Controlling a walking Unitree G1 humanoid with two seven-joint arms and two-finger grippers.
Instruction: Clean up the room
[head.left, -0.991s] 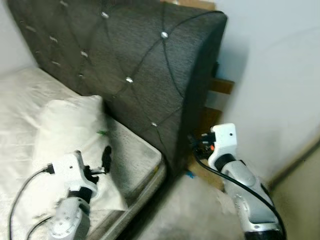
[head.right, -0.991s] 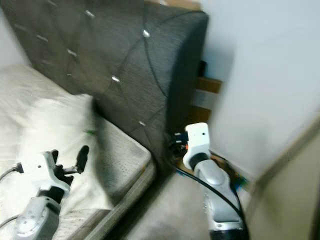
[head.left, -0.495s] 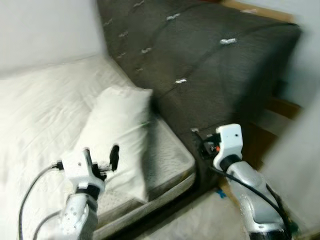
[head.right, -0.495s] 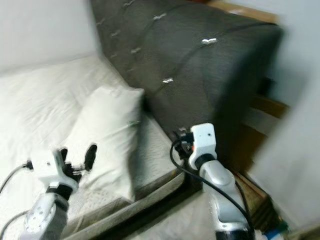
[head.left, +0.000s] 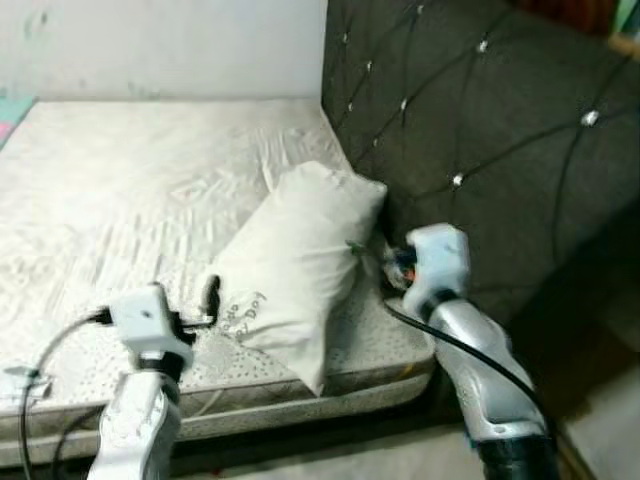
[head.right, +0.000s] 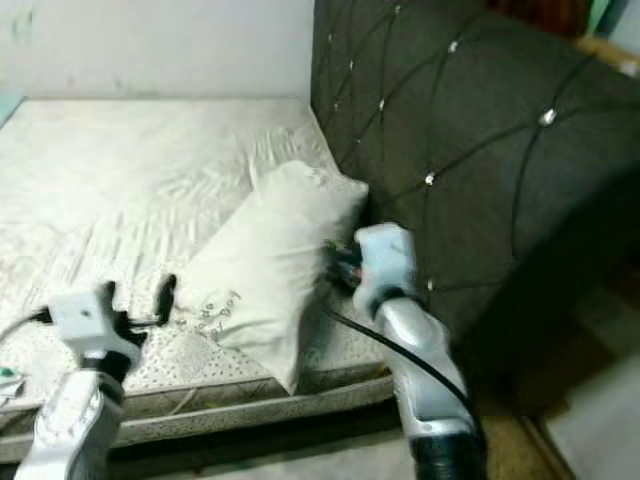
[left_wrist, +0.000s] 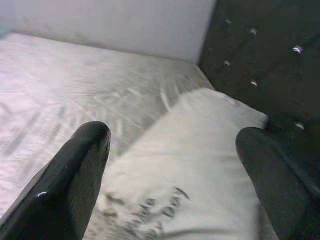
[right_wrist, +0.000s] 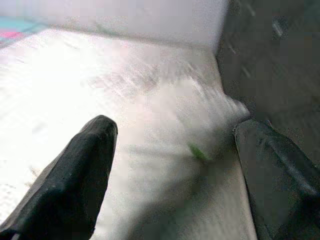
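A white pillow with dark lettering lies askew on the bed, its far end against the dark tufted headboard. A small green speck sits on the pillow near the headboard. My left gripper hovers open over the mattress's near edge, just left of the pillow's lettered end; in the left wrist view its fingers stand wide apart with the pillow beyond them. My right gripper is open too, held beside the pillow's headboard end, nothing between its fingers.
A pale wall runs behind the bed. A small white and green scrap lies at the mattress's near left edge. Bare floor shows at the lower right, beside the headboard's end.
The camera has swung left, from the headboard's end and wall gap to the whole bed. Both arms stay raised and open, and the right gripper now hangs beside the pillow.
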